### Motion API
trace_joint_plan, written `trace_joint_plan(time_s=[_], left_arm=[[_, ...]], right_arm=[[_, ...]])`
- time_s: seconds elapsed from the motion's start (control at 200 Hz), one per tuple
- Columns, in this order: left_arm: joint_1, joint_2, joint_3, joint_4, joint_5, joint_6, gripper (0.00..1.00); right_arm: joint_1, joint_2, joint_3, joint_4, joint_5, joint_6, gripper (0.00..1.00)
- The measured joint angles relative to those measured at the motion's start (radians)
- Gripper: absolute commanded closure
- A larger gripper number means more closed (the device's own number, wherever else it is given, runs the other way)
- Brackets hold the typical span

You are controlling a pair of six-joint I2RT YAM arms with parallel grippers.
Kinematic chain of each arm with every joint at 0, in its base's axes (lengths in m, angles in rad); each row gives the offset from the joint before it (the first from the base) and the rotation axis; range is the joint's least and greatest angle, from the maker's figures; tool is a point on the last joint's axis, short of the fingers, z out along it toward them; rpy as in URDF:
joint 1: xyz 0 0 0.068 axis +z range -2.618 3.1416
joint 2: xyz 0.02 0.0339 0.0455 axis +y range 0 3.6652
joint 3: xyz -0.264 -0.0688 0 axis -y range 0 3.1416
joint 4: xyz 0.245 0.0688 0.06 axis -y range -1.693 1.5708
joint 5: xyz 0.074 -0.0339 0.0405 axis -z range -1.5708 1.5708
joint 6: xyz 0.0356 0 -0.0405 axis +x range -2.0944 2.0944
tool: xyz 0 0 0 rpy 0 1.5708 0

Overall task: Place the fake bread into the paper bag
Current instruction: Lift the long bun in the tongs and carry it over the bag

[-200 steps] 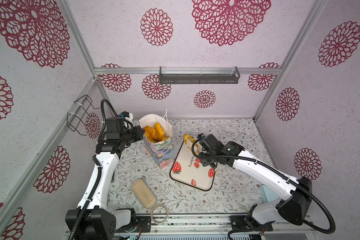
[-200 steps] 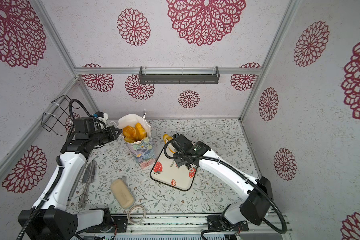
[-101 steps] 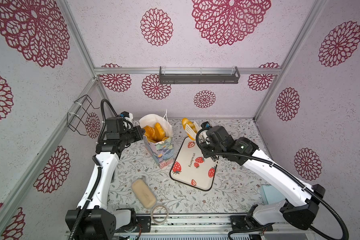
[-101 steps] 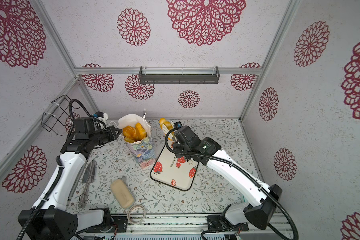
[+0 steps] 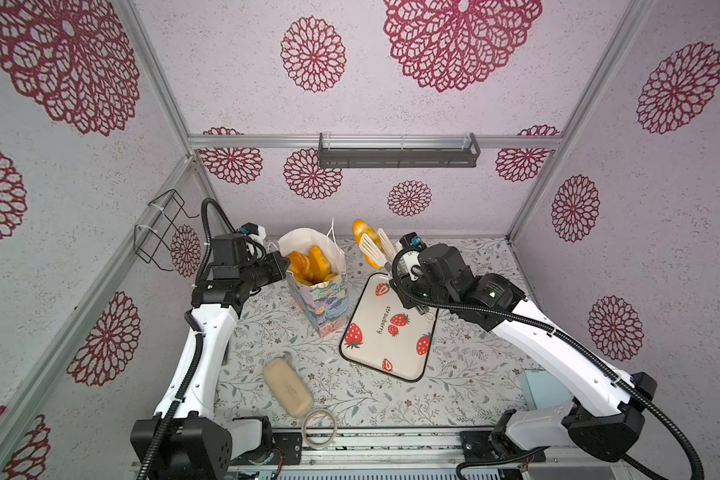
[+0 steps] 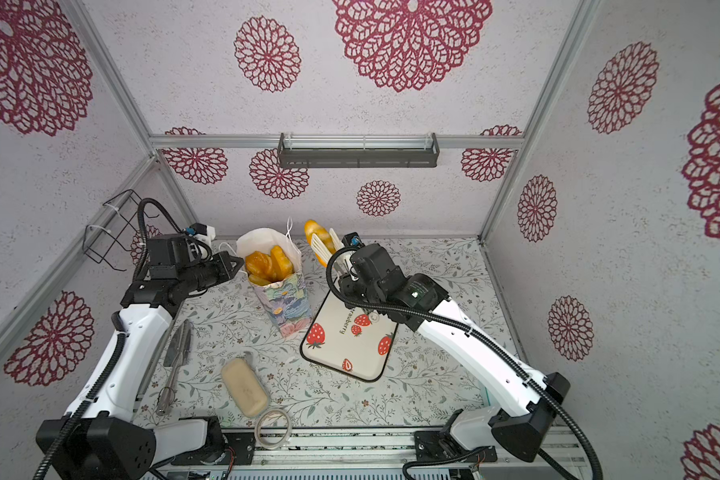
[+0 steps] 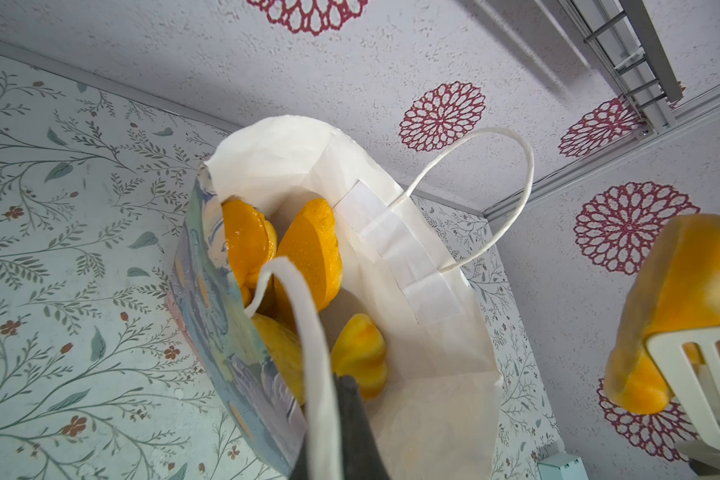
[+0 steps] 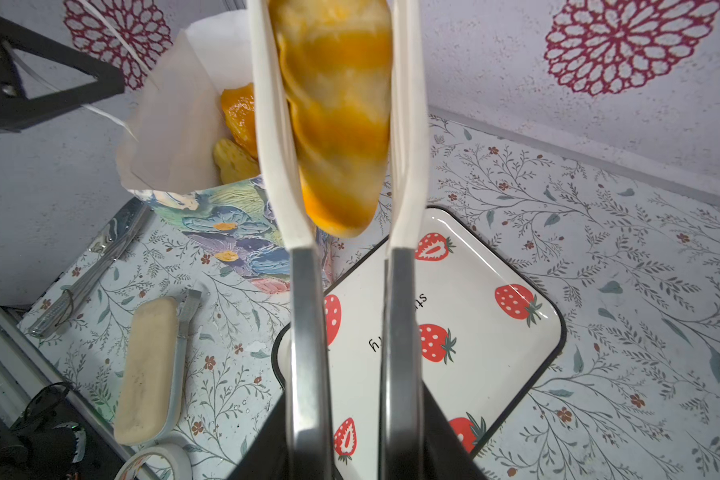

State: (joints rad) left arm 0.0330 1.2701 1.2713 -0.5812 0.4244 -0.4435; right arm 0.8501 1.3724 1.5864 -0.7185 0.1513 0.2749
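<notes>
The paper bag stands upright left of the middle, white inside, with painted flowers outside. Several golden pastries of the fake bread lie in it. My left gripper is shut on the bag's near white cord handle at the rim. My right gripper is shut on metal tongs with white tips. The tongs clamp the long braided loaf in the air, just right of the bag's mouth and above it.
A strawberry-printed tray lies right of the bag. A pale beige block and a tape roll sit near the front edge. Metal utensils lie at the left, a light blue box at the front right.
The right arm has lifted the loaf in the tongs off the tray's far end, up and back beside the bag's mouth. The left gripper has kept its hold on the handle.
</notes>
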Motion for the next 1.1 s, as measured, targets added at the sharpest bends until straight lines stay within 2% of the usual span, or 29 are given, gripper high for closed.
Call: trace_joint_plan(time_s=[0.44,1.096], left_arm=[[0.001,0.0,0.0,0.0,0.0,0.0,1.0],[0.001,0.0,0.0,0.0,-0.001,0.0,1.0]], right_arm=[[0.046,0.137,0.123,0.098,-0.066,-0.037,0.62],[0.063,0.301,0.201,0.139,-0.131,-0.038,0.61]])
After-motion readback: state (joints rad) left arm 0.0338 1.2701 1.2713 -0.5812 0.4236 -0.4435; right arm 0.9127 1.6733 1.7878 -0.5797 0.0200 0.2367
